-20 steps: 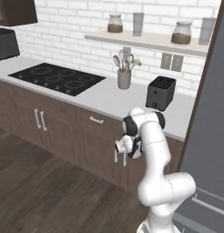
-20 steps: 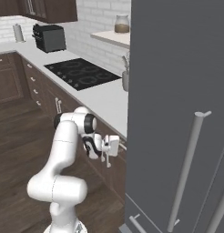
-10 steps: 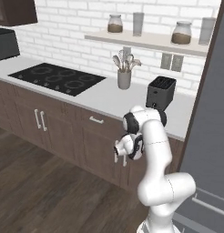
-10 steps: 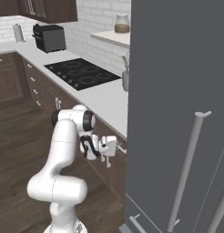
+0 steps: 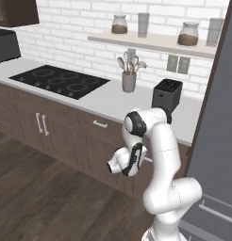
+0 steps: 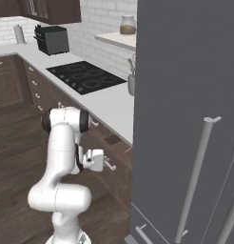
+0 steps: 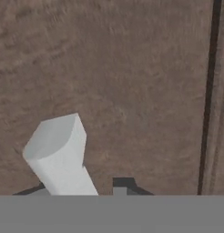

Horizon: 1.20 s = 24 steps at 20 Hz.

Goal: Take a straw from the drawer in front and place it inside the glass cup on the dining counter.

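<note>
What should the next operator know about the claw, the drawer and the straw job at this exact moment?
Claw: closed around the silver handle of the drawer, as far as the hand view shows; nothing else is held.
Drawer: below the pale worktop, beside the tall grey fridge. Its dark wood front sits close ahead of the claw. It is already pulled out slightly.
Done: reach and grip on the handle.
Left: pull the drawer further open, pick up the straw, carry it to the dining counter, put it in the glass cup.
</note>
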Available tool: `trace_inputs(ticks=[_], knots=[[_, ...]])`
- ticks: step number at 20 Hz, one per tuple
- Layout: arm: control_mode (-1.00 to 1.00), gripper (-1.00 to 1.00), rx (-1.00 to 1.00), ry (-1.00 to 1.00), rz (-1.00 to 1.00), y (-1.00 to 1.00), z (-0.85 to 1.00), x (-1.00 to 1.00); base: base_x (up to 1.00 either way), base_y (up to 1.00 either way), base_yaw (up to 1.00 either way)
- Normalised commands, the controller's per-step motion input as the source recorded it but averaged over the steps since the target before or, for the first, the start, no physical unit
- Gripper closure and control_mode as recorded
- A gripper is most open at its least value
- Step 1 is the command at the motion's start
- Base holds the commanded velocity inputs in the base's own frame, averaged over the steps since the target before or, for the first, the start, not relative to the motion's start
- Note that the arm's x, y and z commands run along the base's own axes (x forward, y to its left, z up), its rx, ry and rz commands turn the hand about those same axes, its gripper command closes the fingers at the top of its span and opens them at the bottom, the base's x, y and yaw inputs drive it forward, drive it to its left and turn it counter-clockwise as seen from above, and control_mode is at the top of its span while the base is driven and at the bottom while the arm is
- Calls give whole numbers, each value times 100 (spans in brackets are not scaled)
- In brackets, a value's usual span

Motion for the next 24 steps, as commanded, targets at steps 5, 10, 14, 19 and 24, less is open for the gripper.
trace_inputs(ticks=[5,10,14,19,24], knots=[[-100,100,0,0,1,83,37,-100,0,0,0],[-100,100,0,0,2,77,34,-100,0,0,0],[-100,-100,4,5,0,56,32,-74,0,0,0],[-100,-100,25,37,2,23,49,-34,0,0,0],[-100,-100,38,52,4,21,62,-31,0,0,0]])
